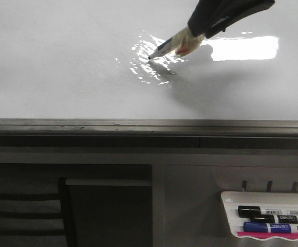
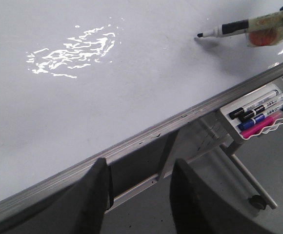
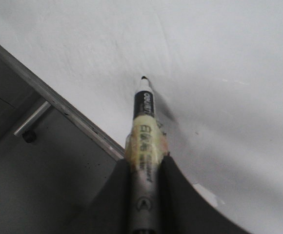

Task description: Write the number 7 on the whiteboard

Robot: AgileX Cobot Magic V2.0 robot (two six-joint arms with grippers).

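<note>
The whiteboard [image 1: 61, 67] is glossy white with a grey bottom rail [image 1: 138, 124]. No drawn 7 shows on it. My right gripper [image 1: 200, 32] is shut on a black marker [image 1: 164, 47] wrapped in yellowish tape. The marker's tip [image 1: 150, 57] is at the board surface by a rippled glare patch. In the right wrist view the marker [image 3: 144, 126] sits between the fingers [image 3: 112, 195], tip [image 3: 143, 78] at the board. In the left wrist view the marker [image 2: 229, 29] is far off over the board, and my left gripper [image 2: 140, 195] is open and empty below the rail.
A white marker tray [image 1: 269, 218] hangs below the rail at the right, holding black, blue and pink markers; it also shows in the left wrist view [image 2: 261, 114]. A bright light reflection [image 1: 244, 48] lies on the board. A dark frame [image 1: 67, 206] lies below the board.
</note>
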